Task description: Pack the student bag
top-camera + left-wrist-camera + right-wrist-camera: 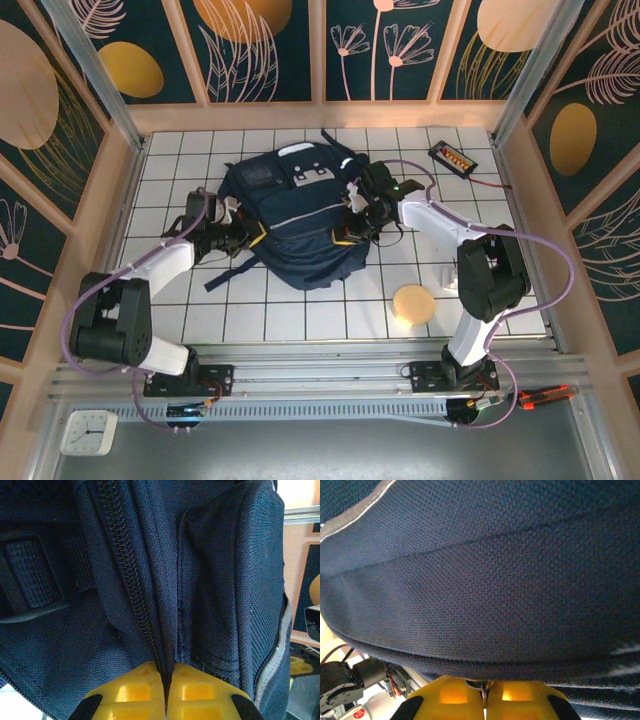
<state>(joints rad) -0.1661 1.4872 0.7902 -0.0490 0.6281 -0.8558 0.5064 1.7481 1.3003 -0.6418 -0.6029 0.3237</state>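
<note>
The counter (300,320) is a white tiled surface, seen from above and walled by panels with a leaf print.

The student bag (295,235) lies flat at the centre of the counter, slightly toward the top of the frame. Its pale-patched front pocket faces up and black straps trail out to lower left.

The left arm (165,262) reaches in from lower left to the bag's left side. The right arm (470,260) bends in from lower right to the bag's right side.

The left pincer (256,237) sits against the left edge of the bag. In the left wrist view this pincer (166,700) is fully closed. Its yellow pads (130,692) press together on a fold of navy fabric next to a zip line, so it grips the bag.

The right pincer (346,237) sits against the bag's right edge. In the right wrist view this pincer (484,700) is also closed, its yellow pads (452,695) meeting under the bag's lower seam. A small piece of the bag is caught at the slit; which part it is cannot be made out.

A round tan disc (412,303) lies on the counter at lower right, apart from the bag. A small black device (452,157) with orange marks lies at upper right.
</note>
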